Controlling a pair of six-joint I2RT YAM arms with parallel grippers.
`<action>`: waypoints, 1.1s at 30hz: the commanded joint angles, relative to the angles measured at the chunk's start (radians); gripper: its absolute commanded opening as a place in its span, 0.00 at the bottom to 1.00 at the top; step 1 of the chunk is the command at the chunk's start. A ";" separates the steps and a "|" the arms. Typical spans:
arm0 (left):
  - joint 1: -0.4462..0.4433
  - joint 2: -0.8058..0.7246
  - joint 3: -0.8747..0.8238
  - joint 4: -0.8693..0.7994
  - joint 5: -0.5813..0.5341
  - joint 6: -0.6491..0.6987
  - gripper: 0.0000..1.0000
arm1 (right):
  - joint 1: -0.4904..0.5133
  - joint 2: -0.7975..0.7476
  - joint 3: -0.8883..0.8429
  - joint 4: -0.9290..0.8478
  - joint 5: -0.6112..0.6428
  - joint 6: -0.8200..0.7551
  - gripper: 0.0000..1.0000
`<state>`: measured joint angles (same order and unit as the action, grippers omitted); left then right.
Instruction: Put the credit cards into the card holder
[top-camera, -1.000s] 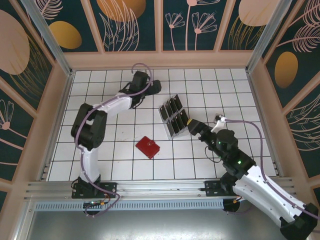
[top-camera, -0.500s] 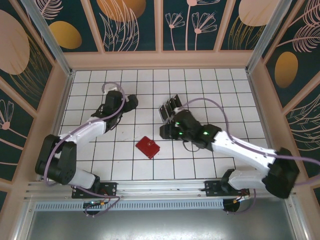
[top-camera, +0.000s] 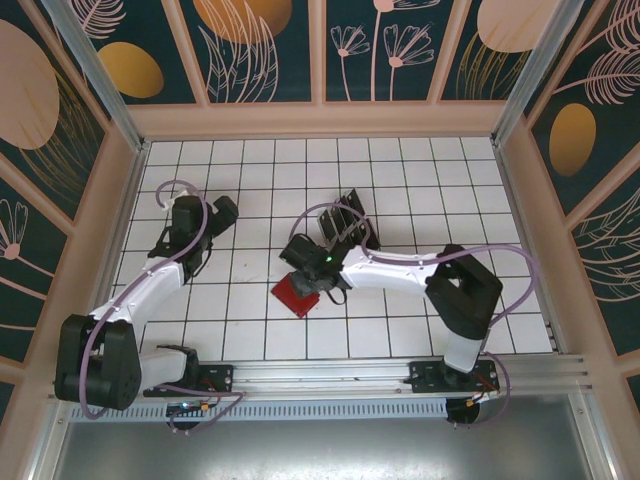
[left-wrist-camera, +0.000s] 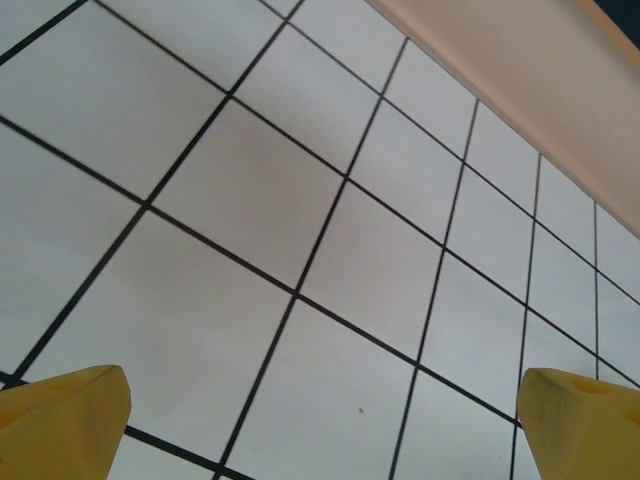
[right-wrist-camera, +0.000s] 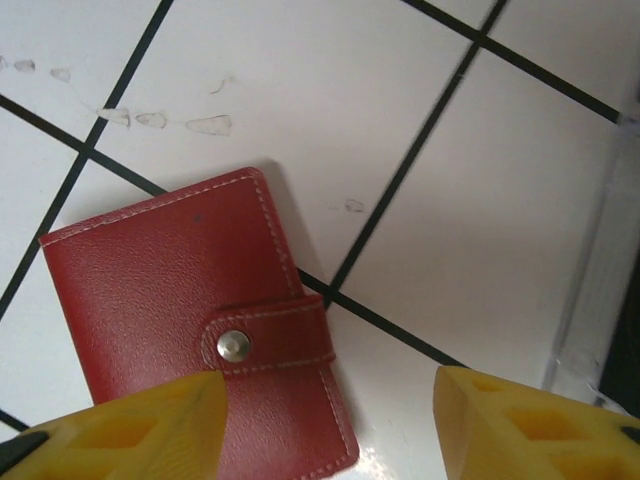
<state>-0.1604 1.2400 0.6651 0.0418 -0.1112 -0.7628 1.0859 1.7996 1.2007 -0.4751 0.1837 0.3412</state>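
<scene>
Here the right hand (right-wrist-camera: 325, 415) hovers, spread and empty, over the card holder (right-wrist-camera: 170, 300).

Lab robot cell: white gridded table (top-camera: 250, 330), aluminium rail (top-camera: 320, 372), floral-print wall panels (top-camera: 270, 50) all round.

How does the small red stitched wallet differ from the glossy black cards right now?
The red wallet lies flat, snapped shut; the black cards stand tilted in a clear rack. The wallet is one stitched piece; the cards are several. The wallet sits under the right gripper; the cards lie beyond it. Both are small and rectangular.
</scene>
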 joint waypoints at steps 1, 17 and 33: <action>0.026 -0.014 -0.032 -0.005 0.050 -0.033 0.99 | 0.014 0.047 0.064 -0.034 0.042 -0.063 0.55; 0.039 -0.002 -0.056 0.022 0.075 -0.033 0.99 | 0.041 0.093 0.085 -0.028 -0.008 -0.079 0.55; 0.039 0.007 -0.058 0.035 0.081 -0.039 0.99 | 0.042 0.107 0.036 0.005 -0.003 -0.086 0.53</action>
<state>-0.1287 1.2446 0.6205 0.0563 -0.0341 -0.7914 1.1275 1.8919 1.2526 -0.4774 0.1780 0.2672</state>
